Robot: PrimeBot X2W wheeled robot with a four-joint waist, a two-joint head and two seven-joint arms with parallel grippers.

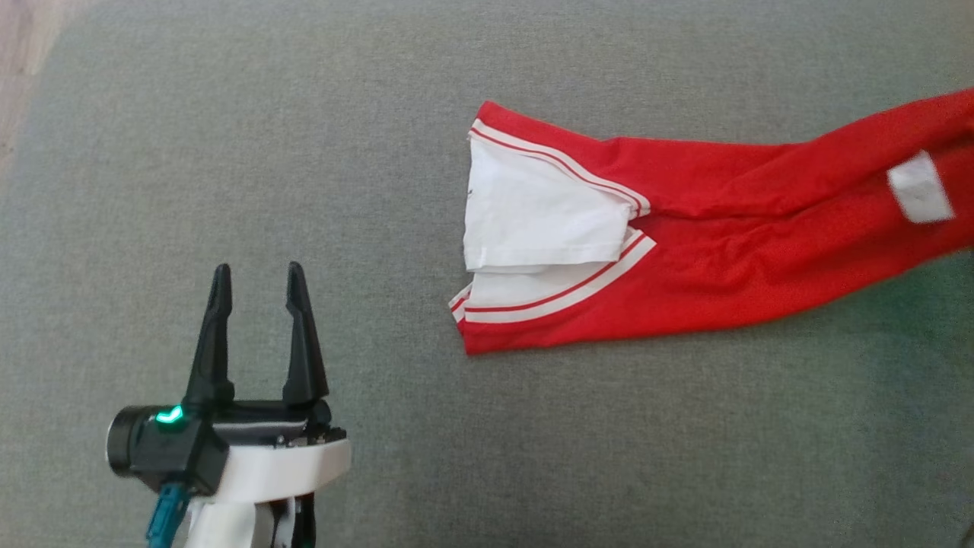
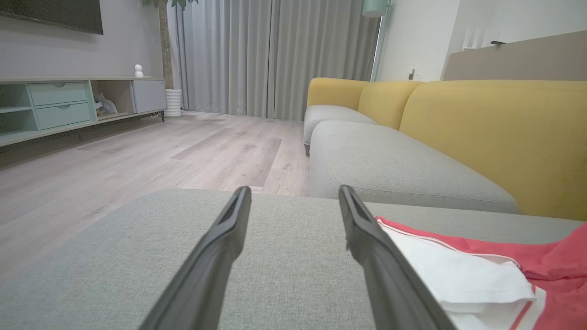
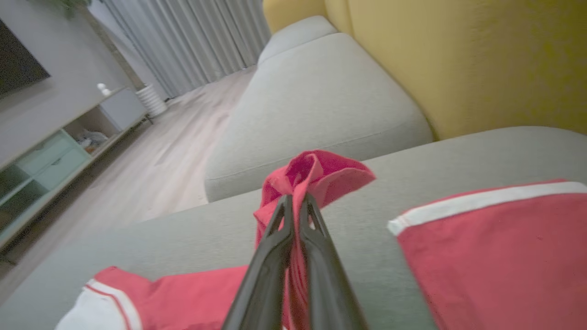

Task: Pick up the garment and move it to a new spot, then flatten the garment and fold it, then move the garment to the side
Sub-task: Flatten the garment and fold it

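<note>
The garment (image 1: 685, 221) is red with white panels and red-white striped trim. It lies on the grey cushion (image 1: 380, 152), stretching from the middle off the right edge of the head view. My left gripper (image 1: 259, 278) hovers open at the lower left, well clear of the cloth. In the left wrist view the garment (image 2: 481, 275) lies just right of the left gripper (image 2: 295, 195). My right gripper (image 3: 296, 201) is shut on a bunched red fold of the garment (image 3: 316, 174), lifted above the cushion.
A yellow sofa back (image 2: 495, 133) with grey seat cushions (image 2: 390, 160) stands beyond the cushion. Wooden floor (image 2: 137, 160), a low teal cabinet (image 2: 59, 105) and grey curtains (image 2: 275, 55) lie further off. The cushion's left edge (image 1: 30, 114) borders the floor.
</note>
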